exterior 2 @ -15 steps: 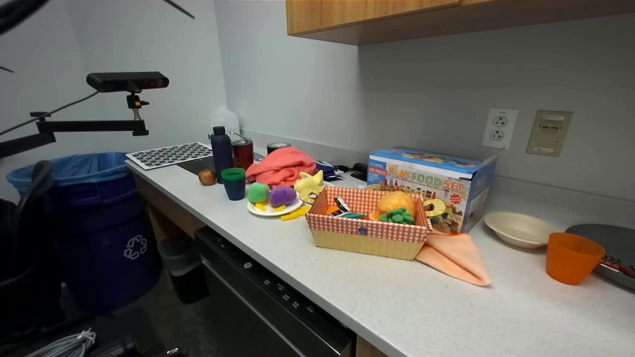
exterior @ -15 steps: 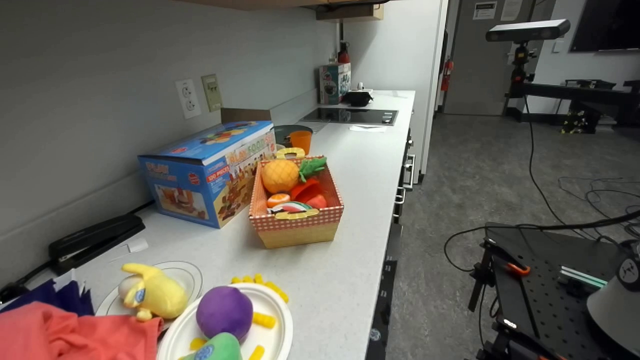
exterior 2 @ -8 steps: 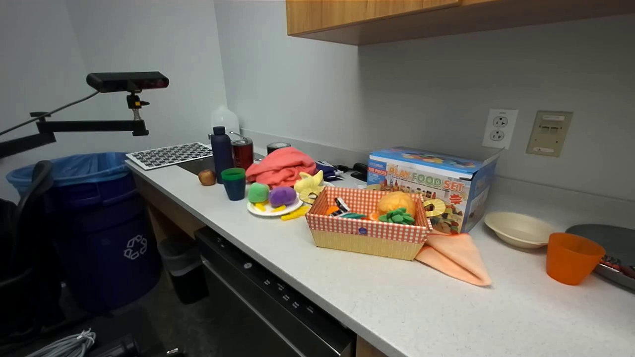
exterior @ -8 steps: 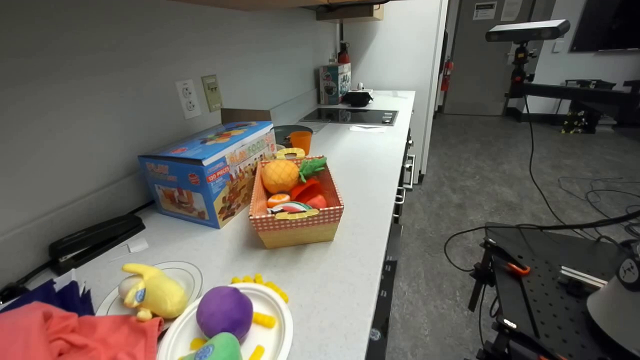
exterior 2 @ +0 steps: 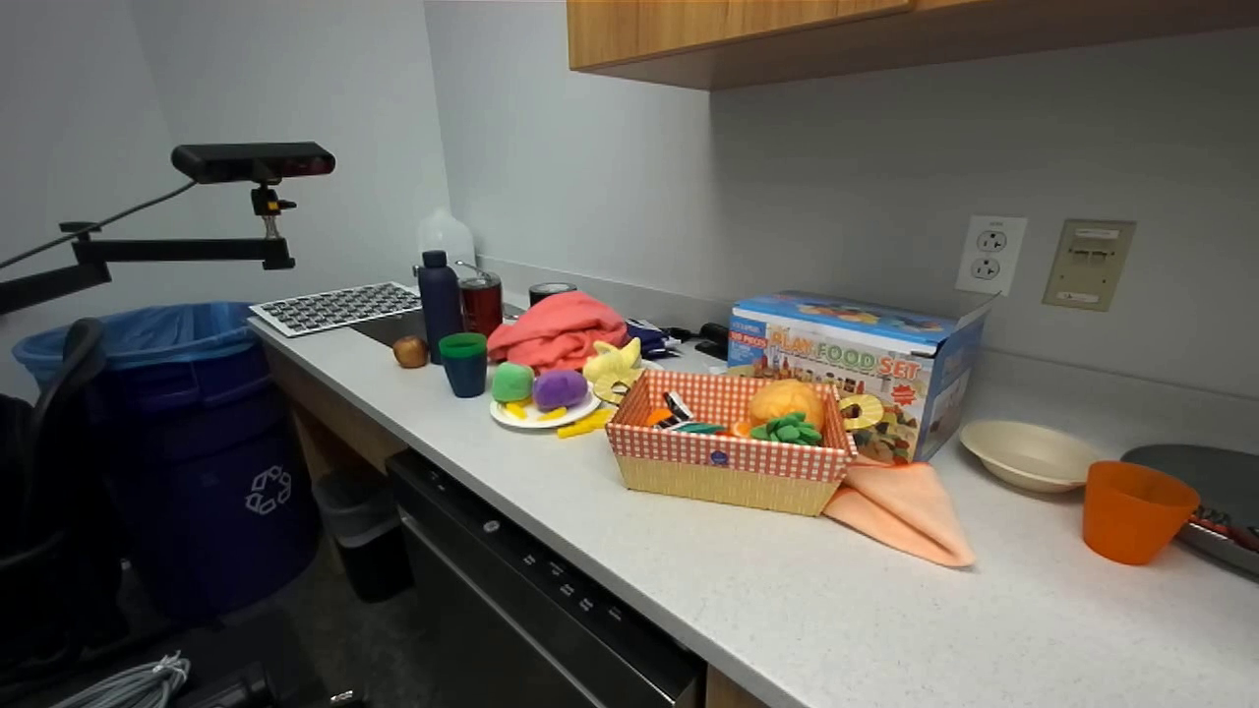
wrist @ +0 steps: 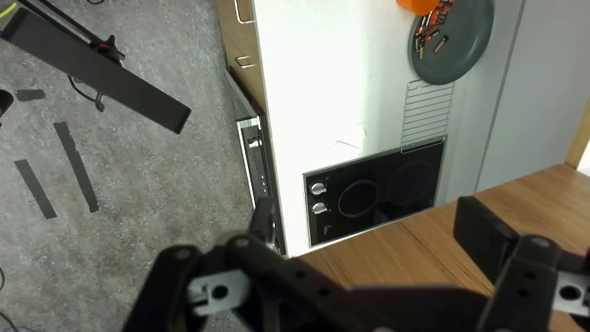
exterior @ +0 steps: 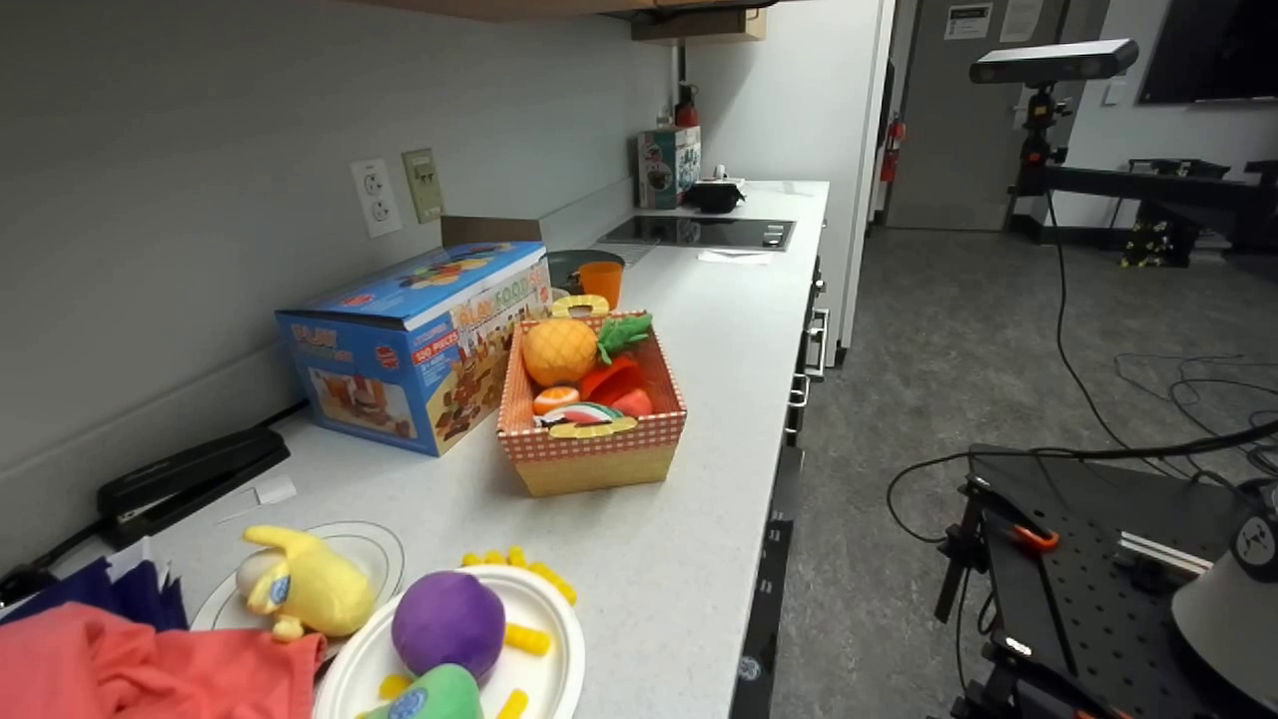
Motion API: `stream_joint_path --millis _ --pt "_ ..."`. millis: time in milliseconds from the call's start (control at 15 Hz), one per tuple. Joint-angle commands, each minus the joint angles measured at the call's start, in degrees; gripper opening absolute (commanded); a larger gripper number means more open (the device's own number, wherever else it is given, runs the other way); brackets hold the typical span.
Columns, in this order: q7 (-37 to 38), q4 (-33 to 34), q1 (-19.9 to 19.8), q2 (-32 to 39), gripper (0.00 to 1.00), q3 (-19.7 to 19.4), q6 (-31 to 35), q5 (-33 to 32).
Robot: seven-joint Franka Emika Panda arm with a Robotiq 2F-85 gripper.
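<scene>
My gripper [wrist: 368, 221] shows only in the wrist view, its two black fingers wide apart with nothing between them. It touches nothing that I can see. Beyond the fingers are a wooden cabinet [wrist: 410, 249] and a black cooktop [wrist: 368, 191] with two knobs. A red-checked basket [exterior: 594, 469] stands on the counter in both exterior views and holds a plush pineapple [exterior: 559, 352], an orange slice [exterior: 556, 399] and other toy food. A white plate [exterior: 559, 649] holds a purple plush [exterior: 449, 624], a green plush [exterior: 439, 694] and yellow pieces.
A blue play food box [exterior 2: 856, 369] stands behind the basket. A peach cloth [exterior 2: 910, 511], a cream bowl [exterior 2: 1028, 454] and an orange cup [exterior 2: 1136, 511] lie to its right. A dark bottle [exterior 2: 440, 305] and green-blue cups [exterior 2: 464, 366] stand farther left. A wooden cabinet [exterior 2: 748, 39] hangs above.
Dark parts at the upper left corner of an exterior view have gone out of sight. A light strip near the arm's base has turned from greenish to white. The objects have not moved.
</scene>
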Motion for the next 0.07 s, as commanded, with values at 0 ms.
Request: stream_joint_path --millis 0 --pt "0.00 0.00 0.00 0.00 1.00 0.00 0.00 0.00"
